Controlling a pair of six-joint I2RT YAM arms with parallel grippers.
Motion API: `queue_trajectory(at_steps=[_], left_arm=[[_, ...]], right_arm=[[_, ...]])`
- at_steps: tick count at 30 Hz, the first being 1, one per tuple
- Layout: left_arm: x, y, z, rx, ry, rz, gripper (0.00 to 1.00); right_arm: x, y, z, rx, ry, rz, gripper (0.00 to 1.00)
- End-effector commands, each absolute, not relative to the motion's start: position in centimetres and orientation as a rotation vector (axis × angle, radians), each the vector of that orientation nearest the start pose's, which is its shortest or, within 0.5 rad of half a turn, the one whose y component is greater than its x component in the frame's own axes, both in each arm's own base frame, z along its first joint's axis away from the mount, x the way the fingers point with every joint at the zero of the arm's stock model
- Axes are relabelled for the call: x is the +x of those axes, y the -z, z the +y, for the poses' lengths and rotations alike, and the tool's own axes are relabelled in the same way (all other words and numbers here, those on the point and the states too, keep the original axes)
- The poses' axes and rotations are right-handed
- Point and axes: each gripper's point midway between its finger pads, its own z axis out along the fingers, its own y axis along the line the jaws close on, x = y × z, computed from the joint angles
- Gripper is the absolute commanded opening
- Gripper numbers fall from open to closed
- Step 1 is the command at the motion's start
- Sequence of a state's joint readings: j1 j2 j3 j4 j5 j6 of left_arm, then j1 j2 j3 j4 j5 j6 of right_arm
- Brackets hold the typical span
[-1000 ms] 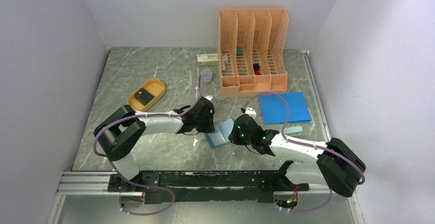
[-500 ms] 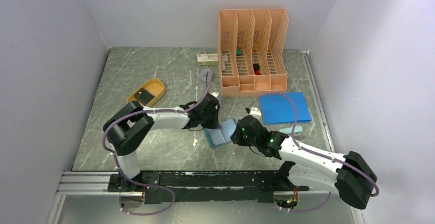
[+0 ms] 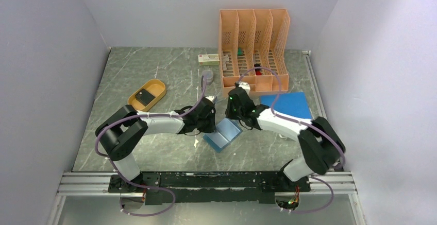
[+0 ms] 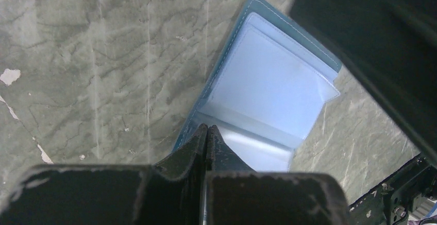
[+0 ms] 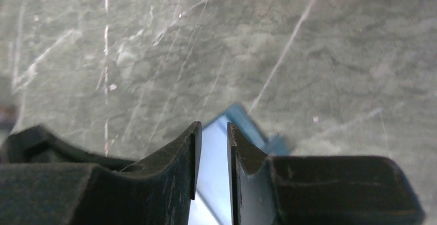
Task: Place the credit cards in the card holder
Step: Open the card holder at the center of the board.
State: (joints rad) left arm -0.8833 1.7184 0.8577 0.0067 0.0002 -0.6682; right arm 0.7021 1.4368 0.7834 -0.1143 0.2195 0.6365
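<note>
The right jaws have swung off the teal-blue book-style card holder (image 3: 222, 135) to hover just beyond it, a slit apart and empty. The left jaws stay pinched on its edge, apparently keeping it open. 1 dark rectangular credit card (image 3: 146, 97) lies well left of them, probably the next thing to fetch.

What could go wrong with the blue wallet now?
The left gripper seems to pinch only the near edge of the card holder, so it could slip or flop shut. The one credit card I can see lies in the orange tray, far off; reaching for it might nudge the open holder.
</note>
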Motion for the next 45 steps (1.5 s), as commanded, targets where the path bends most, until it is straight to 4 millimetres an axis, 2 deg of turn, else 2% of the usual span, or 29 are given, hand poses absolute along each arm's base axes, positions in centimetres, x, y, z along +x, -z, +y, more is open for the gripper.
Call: queue_trajectory(at_steps=[1, 5, 9, 12, 18, 28, 36, 45], left_arm=[[23.4, -2.1, -32.7, 0.269, 0.689, 2.521, 0.05], [23.5, -2.3, -32.9, 0.273, 0.699, 2.515, 0.05], [23.6, -2.6, -33.1, 0.272, 0.708, 2.508, 0.05], [23.7, -3.1, -33.2, 0.271, 0.713, 2.499, 0.05], [23.6, -4.4, -34.1, 0.283, 0.773, 2.485, 0.07], [23.0, -5.9, -34.7, 0.329, 0.837, 2.474, 0.18], [22.3, -5.0, -33.6, 0.347, 0.784, 2.525, 0.18], [21.4, -3.4, -32.1, 0.365, 0.728, 2.559, 0.17]], right_arm=[[32.9, -7.7, 25.4, -0.075, -0.447, 2.304, 0.28], [34.2, -6.3, 26.8, -0.107, -0.453, 2.337, 0.28], [34.4, -4.2, 28.0, -0.149, -0.471, 2.393, 0.27], [33.6, -2.3, 27.6, -0.155, -0.449, 2.443, 0.26], [31.0, -0.4, 25.7, -0.139, -0.429, 2.504, 0.24], [27.3, 0.3, 22.3, -0.027, -0.399, 2.517, 0.22], [25.1, 0.0, 20.8, 0.032, -0.403, 2.517, 0.21], [22.7, -0.9, 20.6, 0.053, -0.439, 2.520, 0.21]])
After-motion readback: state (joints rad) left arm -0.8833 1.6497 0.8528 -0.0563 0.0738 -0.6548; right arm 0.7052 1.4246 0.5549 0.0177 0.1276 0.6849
